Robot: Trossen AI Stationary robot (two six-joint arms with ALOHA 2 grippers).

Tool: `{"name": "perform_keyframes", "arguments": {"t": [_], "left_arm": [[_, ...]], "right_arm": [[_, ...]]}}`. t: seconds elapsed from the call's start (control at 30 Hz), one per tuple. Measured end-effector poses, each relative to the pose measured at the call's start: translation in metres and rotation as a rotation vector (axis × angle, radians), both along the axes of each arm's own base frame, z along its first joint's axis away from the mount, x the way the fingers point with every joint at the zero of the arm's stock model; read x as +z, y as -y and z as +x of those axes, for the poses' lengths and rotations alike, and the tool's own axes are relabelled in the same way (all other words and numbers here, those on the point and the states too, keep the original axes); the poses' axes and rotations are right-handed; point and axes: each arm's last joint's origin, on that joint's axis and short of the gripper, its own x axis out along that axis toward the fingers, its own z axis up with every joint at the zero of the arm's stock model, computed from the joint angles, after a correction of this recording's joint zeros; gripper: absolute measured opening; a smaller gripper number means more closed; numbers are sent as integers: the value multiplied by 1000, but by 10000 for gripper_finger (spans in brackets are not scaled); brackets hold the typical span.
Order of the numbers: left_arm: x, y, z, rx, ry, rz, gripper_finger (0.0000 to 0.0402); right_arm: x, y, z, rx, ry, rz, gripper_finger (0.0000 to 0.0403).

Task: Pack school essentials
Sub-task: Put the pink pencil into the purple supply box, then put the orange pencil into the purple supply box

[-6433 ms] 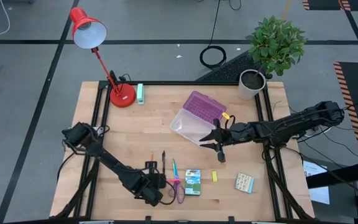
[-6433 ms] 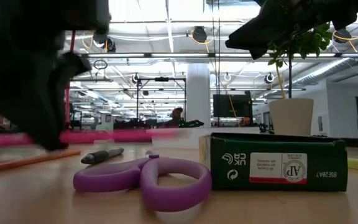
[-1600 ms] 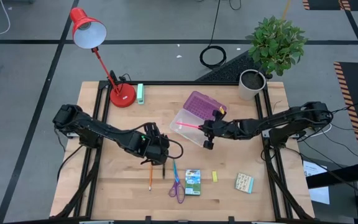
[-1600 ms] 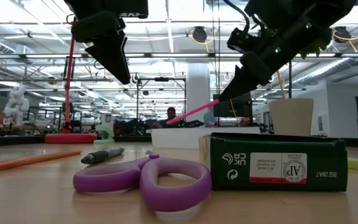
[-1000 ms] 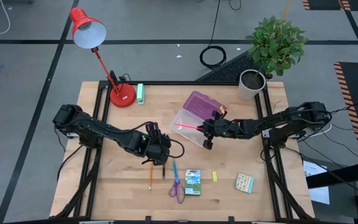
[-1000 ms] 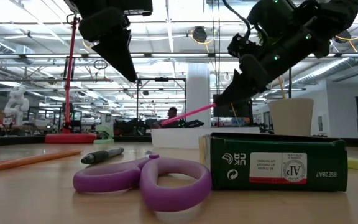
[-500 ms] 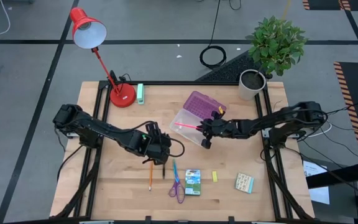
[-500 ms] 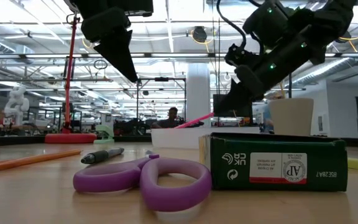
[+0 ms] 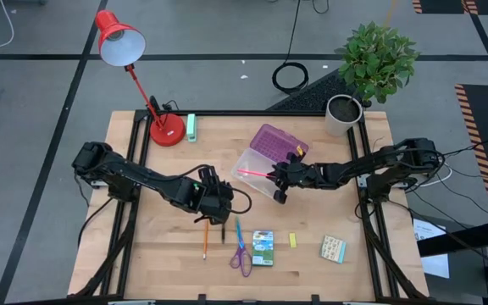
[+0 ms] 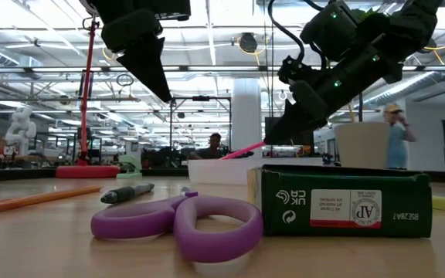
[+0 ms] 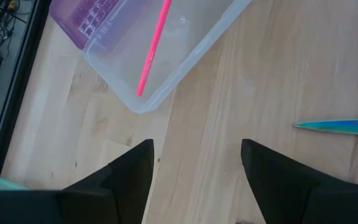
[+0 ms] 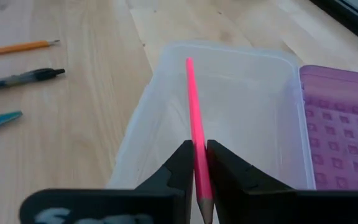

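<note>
Pink pencil (image 12: 194, 130), clamped by right gripper (image 12: 196, 163), slants over clear case (image 12: 241, 93).

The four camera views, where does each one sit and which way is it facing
High view: above the table, looking straight down; both arms show, right claw holding the pink pencil.
Low view: at tabletop height, looking level past the purple scissors; both arms hang in from above.
Left wrist view: on the left arm, facing the clear case; its open claw shows.
Right wrist view: on the right arm, facing the case; its fingers clamp the pencil.
All four show the pink pencil.
</note>
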Motion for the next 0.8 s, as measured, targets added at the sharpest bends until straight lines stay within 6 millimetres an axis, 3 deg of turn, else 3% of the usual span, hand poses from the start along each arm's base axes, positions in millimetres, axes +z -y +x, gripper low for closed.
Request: {"name": "perform_keyframes", "arguments": {"t": [0.4, 0.8], "left_arm": [[0, 0, 0, 2, 1, -1, 246], [-1, 12, -5, 125, 52, -111, 246]], "right_arm": [[2, 0, 1, -27, 36, 37, 142], [34, -5, -10, 98, 123, 101, 157]]}}
